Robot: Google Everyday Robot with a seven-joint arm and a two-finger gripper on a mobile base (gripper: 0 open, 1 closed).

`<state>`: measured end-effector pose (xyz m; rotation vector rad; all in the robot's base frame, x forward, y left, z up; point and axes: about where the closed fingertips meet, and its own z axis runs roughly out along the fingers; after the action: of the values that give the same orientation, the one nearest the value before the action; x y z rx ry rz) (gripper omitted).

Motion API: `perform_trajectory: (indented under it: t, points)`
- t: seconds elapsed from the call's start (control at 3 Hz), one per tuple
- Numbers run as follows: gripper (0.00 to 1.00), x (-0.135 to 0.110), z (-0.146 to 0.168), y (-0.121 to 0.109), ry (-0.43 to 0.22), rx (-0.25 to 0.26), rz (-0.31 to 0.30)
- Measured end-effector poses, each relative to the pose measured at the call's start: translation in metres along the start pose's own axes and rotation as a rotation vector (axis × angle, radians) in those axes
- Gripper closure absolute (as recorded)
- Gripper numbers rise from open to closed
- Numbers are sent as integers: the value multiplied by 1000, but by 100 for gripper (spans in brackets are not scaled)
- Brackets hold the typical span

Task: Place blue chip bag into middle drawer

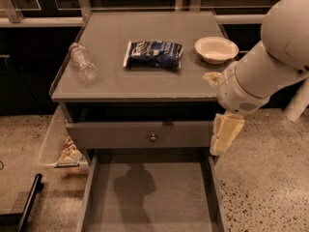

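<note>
The blue chip bag (pixel 153 54) lies flat on the grey cabinet top (pixel 145 81), near its middle. The middle drawer (pixel 149 197) is pulled out below, showing a plain grey floor with a shadow on it. My gripper (pixel 225 133) hangs down from the white arm (pixel 270 62) at the cabinet's front right corner, beside the drawer's right wall, well below and right of the bag. It holds nothing that I can see.
A clear plastic bottle (pixel 83 64) lies at the top's left side. A white bowl (pixel 216 48) stands at the right. A drawer front with a brass knob (pixel 153 137) sits above the open drawer. A clear bin (pixel 58 146) with snacks stands on the floor at left.
</note>
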<state>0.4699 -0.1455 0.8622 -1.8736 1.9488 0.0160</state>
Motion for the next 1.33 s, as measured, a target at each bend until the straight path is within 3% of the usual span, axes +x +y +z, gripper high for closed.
perform_trajectory:
  t: [0.33, 0.67, 1.33]
  points:
    - [0, 0, 0, 0, 0, 0, 0]
    - [0, -5, 7, -14, -65, 48, 5]
    - [0, -27, 22, -72, -308, 183, -7]
